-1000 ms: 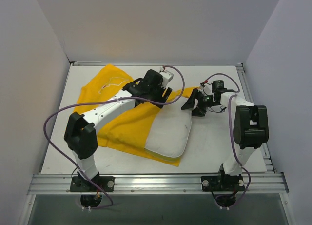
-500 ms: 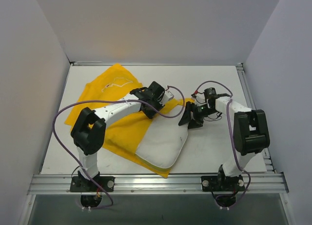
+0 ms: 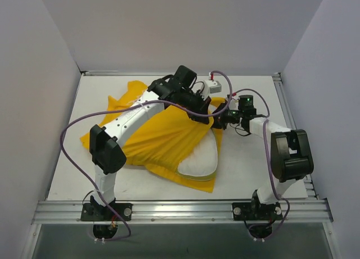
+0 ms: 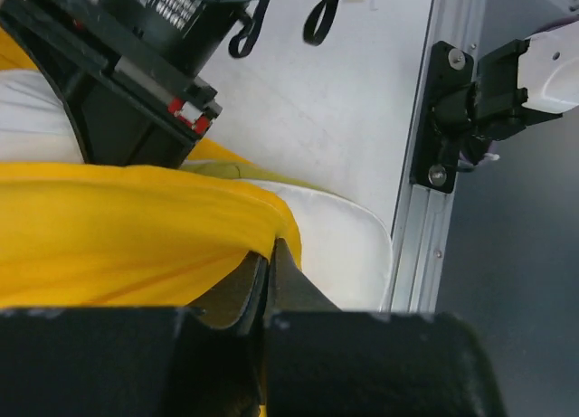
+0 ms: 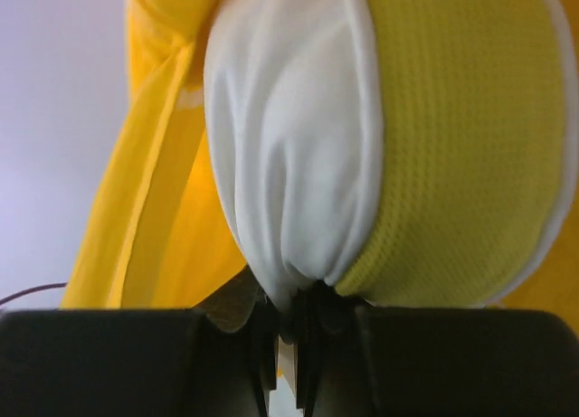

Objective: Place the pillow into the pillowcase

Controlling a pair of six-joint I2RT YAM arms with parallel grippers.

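Observation:
The yellow pillowcase [image 3: 152, 141] lies bunched across the table's middle, draped over much of the white pillow [image 3: 199, 160], whose near right end sticks out. My left gripper [image 3: 207, 117] is shut on the pillowcase's edge [image 4: 181, 232], with the pillow [image 4: 339, 236] just beyond it. My right gripper [image 3: 220, 117] faces it from the right. It is shut on a gathered white corner of the pillow [image 5: 289, 164], beside the pillow's yellow mesh stripe [image 5: 452, 146]. Pillowcase cloth [image 5: 154, 218] hangs to the left of that corner. The two grippers [image 4: 270, 254] [image 5: 298, 313] are almost touching.
An aluminium rail [image 3: 180, 211] runs along the table's near edge and another [image 4: 421, 218] down its right side. Purple cables [image 3: 73, 135] loop off both arms. White walls enclose the back and both sides.
Both grippers have shut, the left on the pillowcase edge and the right on the pillow corner. The left arm swung right and back, drawing the yellow cloth further over the pillow.

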